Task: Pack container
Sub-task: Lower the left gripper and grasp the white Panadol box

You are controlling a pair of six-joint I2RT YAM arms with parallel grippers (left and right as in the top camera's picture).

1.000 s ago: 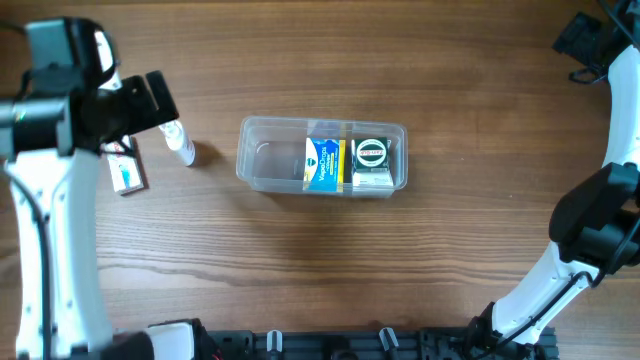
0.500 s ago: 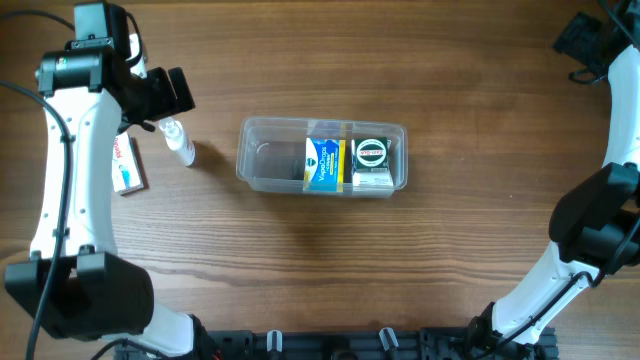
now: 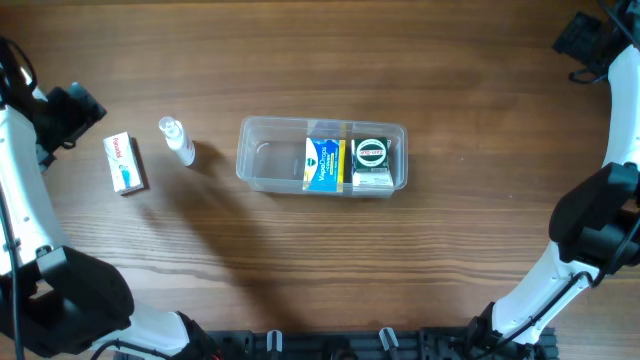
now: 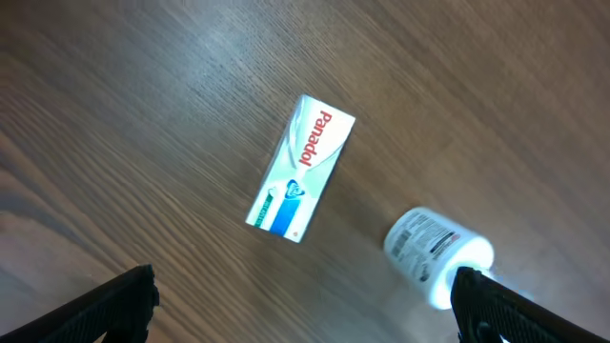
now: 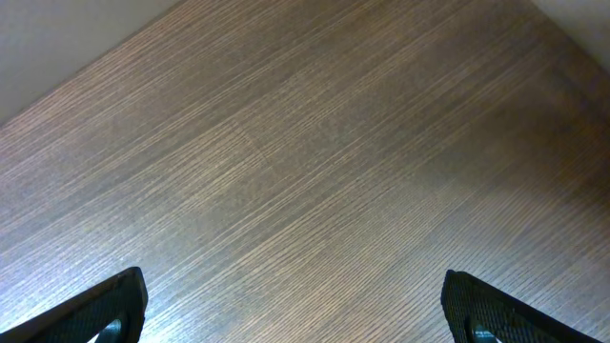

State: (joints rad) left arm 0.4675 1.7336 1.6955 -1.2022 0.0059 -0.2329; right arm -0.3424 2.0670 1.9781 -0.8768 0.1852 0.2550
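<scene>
Wood-grain table (image 3: 320, 270) filled every view, and the container (image 3: 262, 160) sat at its centre, long side running left to right. Its right half was already taken up; its left half lay bare.

The left gripper (image 4: 305, 310) hung at the table's left edge, its fingers spread wide with nothing between them. The right gripper (image 5: 300, 305) was parked far off at the upper right corner, likewise released, with only bare boards beneath it.

Inside the tub stood a blue-and-yellow box (image 3: 323, 165), and beside it on the right lay a dark-green and white box with a round logo. Out on the table, well to the left of the tub, lay a Panadol box (image 4: 300, 167) flat on its back, and near it a small white bottle (image 4: 438, 250) stood upright.

By my reading the packing was about half done, and the step in hand was picking the next loose item. The left arm was the nearer one. It would need to come down over the Panadol box, turn its fingers across the narrow width, close, and carry it to the free left end.

The print on the items inside the tub was too small to read. The bottle's cap end was hard to make out in the wrist view.
</scene>
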